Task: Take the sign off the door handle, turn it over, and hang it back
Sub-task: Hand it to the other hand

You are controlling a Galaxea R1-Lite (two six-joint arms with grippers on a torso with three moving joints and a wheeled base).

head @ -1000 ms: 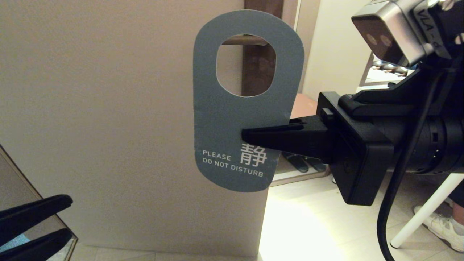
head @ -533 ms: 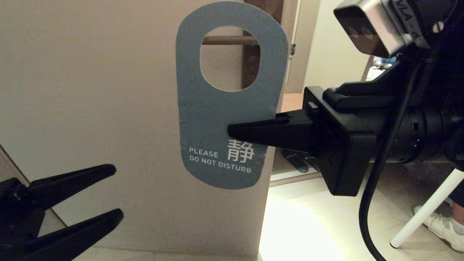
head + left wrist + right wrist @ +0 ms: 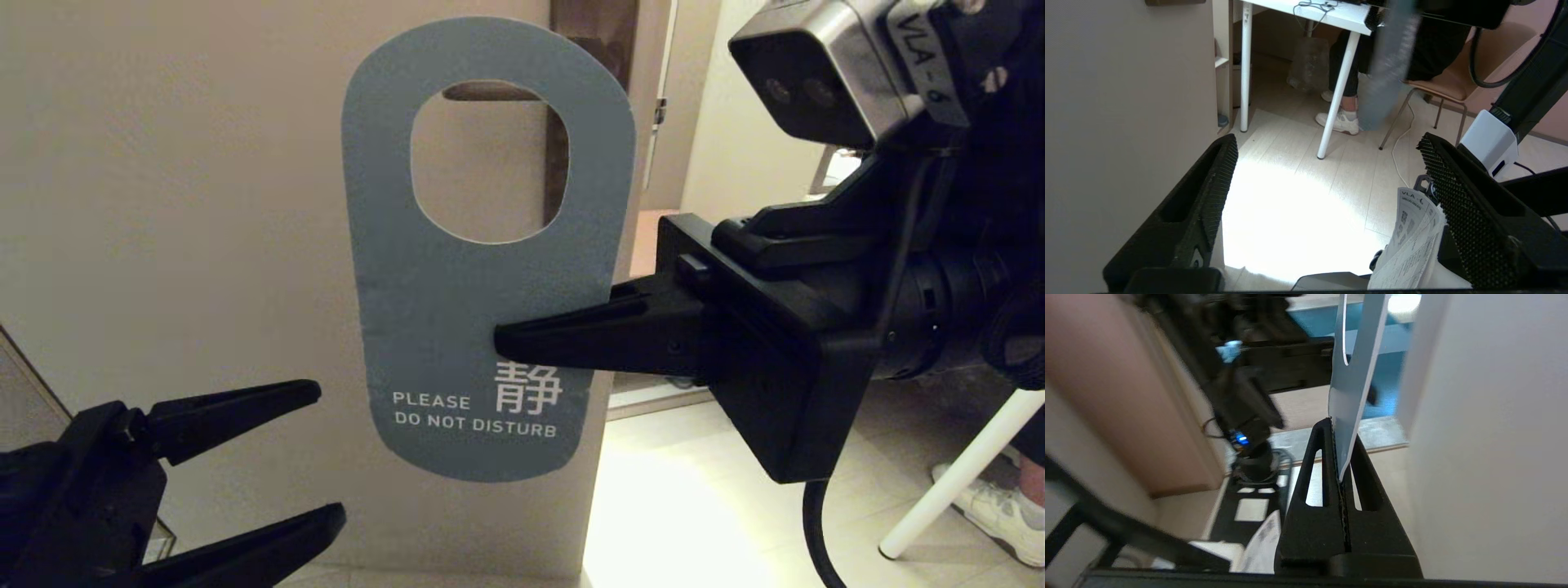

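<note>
The flat blue-grey card sign (image 3: 457, 327) bears white lettering; both gripper fingers (image 3: 571, 339) are black, door (image 3: 204, 204) beige.

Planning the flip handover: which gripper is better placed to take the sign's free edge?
Left. The left gripper is open, low beside the sign, near its free side. The right gripper already clamps the other edge.

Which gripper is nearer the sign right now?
The right. The right gripper is shut on the sign, pinching its right edge from the side. The left gripper is open, low and to the left, apart from the sign.
</note>
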